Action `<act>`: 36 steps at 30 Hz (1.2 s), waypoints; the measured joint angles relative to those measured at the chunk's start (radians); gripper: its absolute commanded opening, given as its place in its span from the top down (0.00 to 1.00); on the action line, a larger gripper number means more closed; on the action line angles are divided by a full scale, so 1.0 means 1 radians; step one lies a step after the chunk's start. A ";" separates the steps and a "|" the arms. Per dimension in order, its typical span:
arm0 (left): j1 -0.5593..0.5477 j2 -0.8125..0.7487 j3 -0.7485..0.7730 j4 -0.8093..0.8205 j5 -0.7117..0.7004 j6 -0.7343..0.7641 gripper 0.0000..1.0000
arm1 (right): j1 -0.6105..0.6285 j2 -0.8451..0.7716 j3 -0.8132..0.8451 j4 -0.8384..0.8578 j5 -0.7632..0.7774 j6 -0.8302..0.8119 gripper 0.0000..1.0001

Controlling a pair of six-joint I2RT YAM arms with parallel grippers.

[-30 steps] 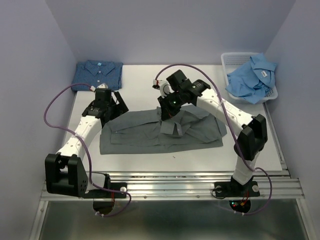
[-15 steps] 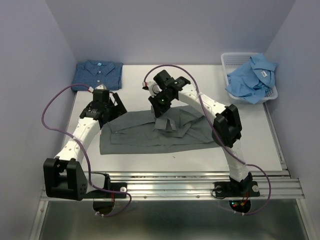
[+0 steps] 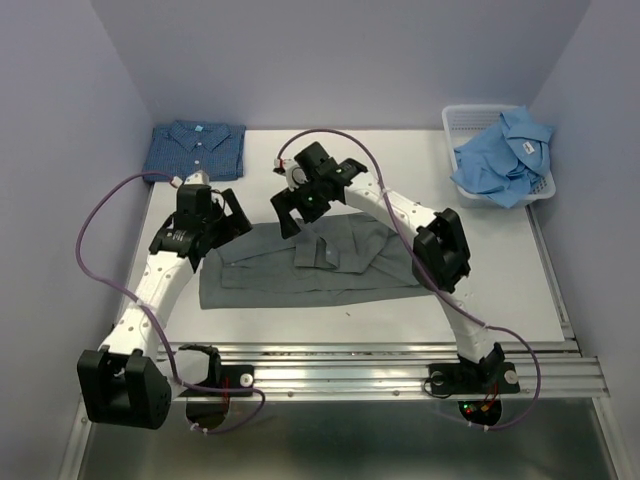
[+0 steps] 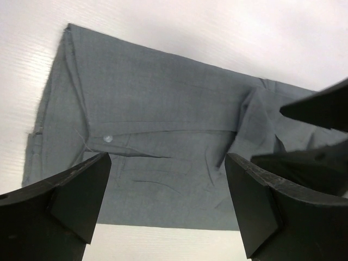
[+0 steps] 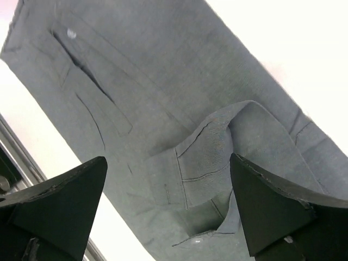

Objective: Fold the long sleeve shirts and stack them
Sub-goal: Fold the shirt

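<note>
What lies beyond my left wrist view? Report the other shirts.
Observer: A dark blue shirt lies folded at the table's far left corner.
Operator: Now the third.
Observer: The light blue shirt is crumpled in the white basket, far right.
Operator: Check the right fingers.
Observer: The right fingers stand open above the grey shirt's cuff, holding nothing.

matt grey cloth shirt [image 3: 290,275] on smooth white table [image 3: 500,285].
</note>
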 measured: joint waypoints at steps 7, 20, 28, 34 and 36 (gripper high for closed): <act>-0.001 -0.100 -0.089 0.086 0.172 -0.016 0.01 | -0.021 -0.141 -0.115 0.124 0.122 0.140 0.00; -0.265 0.150 -0.153 0.316 0.315 -0.117 0.01 | -0.359 -0.821 -0.885 0.313 0.363 0.350 0.00; -0.310 0.419 -0.053 0.336 0.307 -0.106 0.12 | -0.388 -0.823 -0.953 0.319 0.367 0.368 0.00; -0.321 0.504 0.028 0.330 0.299 -0.094 0.39 | -0.402 -0.823 -0.953 0.324 0.349 0.368 0.00; -0.325 0.504 0.047 0.321 0.297 -0.088 0.51 | -0.402 -0.820 -0.953 0.324 0.347 0.368 0.00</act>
